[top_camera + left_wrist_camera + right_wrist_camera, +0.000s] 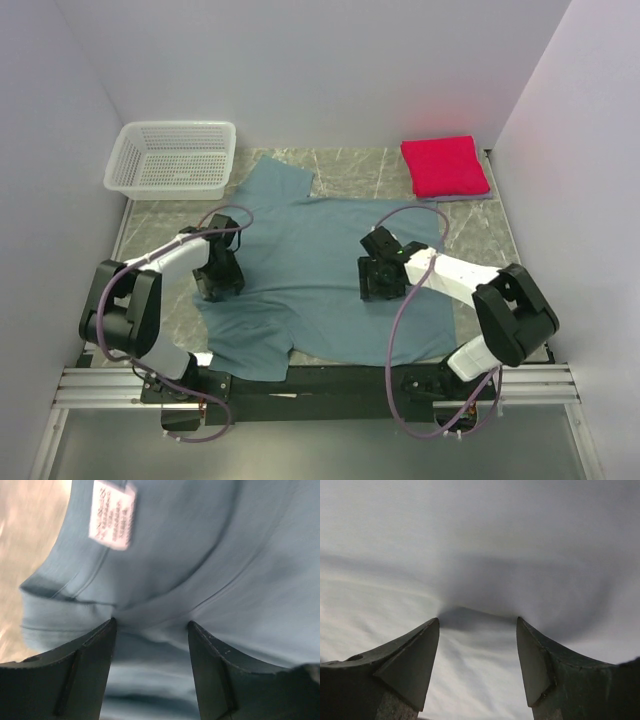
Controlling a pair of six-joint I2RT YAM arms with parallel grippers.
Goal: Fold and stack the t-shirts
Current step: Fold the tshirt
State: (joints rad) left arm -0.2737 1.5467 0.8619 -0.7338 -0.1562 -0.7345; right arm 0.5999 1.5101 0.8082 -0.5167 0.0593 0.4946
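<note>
Cloth of the teal t-shirt [310, 265] puckers between the spread left fingers [75, 672] and spread right fingers [407, 667].

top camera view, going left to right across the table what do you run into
white mesh basket → left pincer → right pincer → folded crimson t-shirt; the teal t-shirt lies spread under both pincers, so it has no single place in the order
</note>
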